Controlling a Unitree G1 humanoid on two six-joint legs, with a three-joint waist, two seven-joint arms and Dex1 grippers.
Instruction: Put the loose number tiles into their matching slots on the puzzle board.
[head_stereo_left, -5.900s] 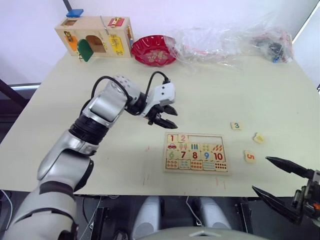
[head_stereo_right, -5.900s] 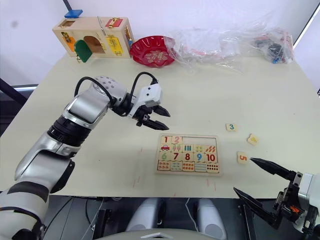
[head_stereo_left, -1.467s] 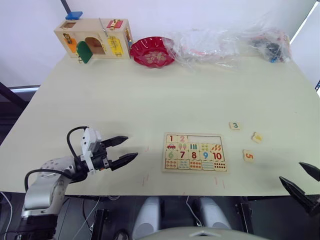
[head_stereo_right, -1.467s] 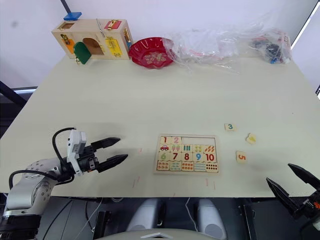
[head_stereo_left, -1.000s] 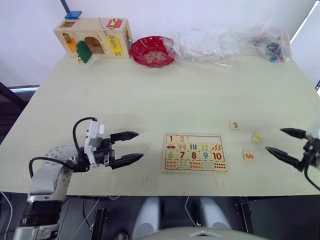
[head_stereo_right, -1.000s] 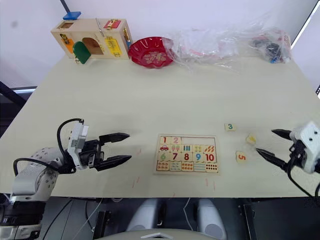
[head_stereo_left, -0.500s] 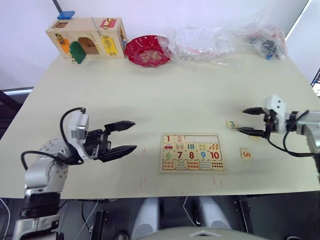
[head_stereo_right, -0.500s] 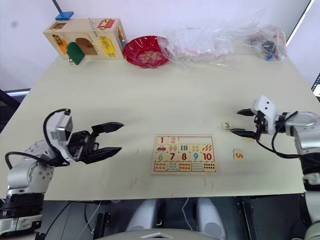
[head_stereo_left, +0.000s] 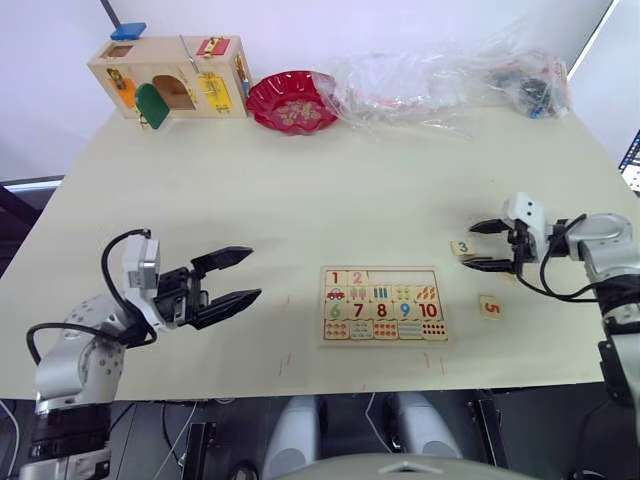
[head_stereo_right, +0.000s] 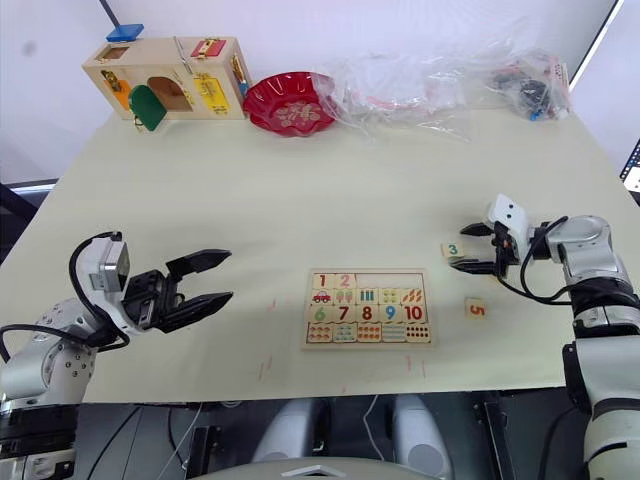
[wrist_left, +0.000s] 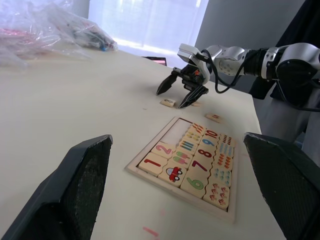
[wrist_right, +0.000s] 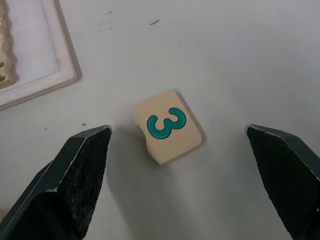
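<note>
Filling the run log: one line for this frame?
right hand: open over 3 tile | left hand: open, idle | puzzle board: 1, 2 placed

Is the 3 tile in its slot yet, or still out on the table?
Out. The 3 tile lies flat on the table, between the open right gripper fingers.

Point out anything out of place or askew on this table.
The puzzle board has only tiles 1 and 2 in its top row; the other slots are bare. The 3 tile lies loose and skewed on the table between the right gripper's open jaws, and the 5 tile lies loose nearby.
</note>
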